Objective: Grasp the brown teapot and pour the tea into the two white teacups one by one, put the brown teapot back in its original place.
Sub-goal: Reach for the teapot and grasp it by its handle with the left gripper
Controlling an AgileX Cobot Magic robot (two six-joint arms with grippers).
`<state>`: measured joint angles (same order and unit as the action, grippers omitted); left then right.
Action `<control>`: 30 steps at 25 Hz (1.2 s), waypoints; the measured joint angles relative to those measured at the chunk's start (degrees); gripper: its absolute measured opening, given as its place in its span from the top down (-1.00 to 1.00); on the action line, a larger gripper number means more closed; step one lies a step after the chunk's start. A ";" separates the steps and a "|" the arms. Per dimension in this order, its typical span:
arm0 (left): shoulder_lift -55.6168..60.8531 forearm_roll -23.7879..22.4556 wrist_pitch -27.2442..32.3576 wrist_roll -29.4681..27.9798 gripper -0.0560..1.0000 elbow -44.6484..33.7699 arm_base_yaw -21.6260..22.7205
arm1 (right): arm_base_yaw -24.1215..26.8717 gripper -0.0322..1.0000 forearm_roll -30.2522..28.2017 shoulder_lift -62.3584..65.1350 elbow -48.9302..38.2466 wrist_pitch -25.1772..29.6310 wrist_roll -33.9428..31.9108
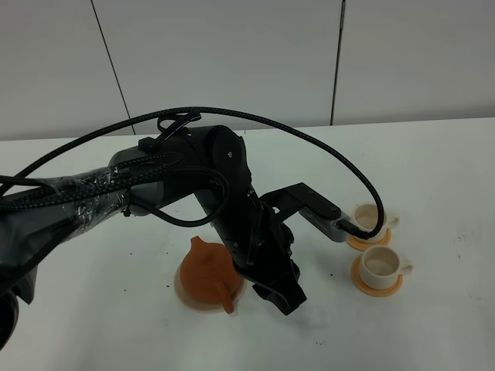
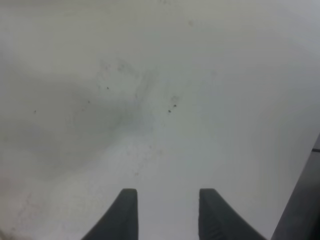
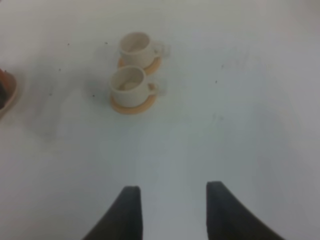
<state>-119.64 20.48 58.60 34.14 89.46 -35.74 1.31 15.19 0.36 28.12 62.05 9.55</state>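
We see brown teapot (image 1: 203, 270) half hidden behind left arm (image 1: 224, 178); far teacup (image 1: 362, 214) partly behind cable (image 1: 340, 166); wrist views blurry.

The exterior camera sits high on the front side of the table (image 1: 433, 170), looking down and across it to the back wall (image 1: 232, 62). The left wrist camera faces the tabletop from close by. The right wrist camera looks from farther off, sharing the two white teacups (image 3: 132, 85) with the high view.
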 joint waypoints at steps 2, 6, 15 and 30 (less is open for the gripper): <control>0.00 0.00 -0.13 0.00 0.21 0.00 0.00 | 0.00 0.36 0.00 0.00 0.00 0.00 0.00; 0.00 0.00 -0.18 0.00 0.21 0.00 0.00 | 0.00 0.36 0.00 0.00 0.00 0.00 0.00; 0.00 2.22 -0.95 -0.04 0.21 0.00 0.00 | 0.00 0.36 0.00 0.00 0.00 0.00 0.00; 0.00 -4.33 0.71 -14.58 0.21 0.00 -0.11 | 0.00 0.36 0.00 0.00 0.00 0.00 0.00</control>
<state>-119.64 16.16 59.31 19.56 89.46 -35.85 1.31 15.19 0.36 28.12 62.05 9.55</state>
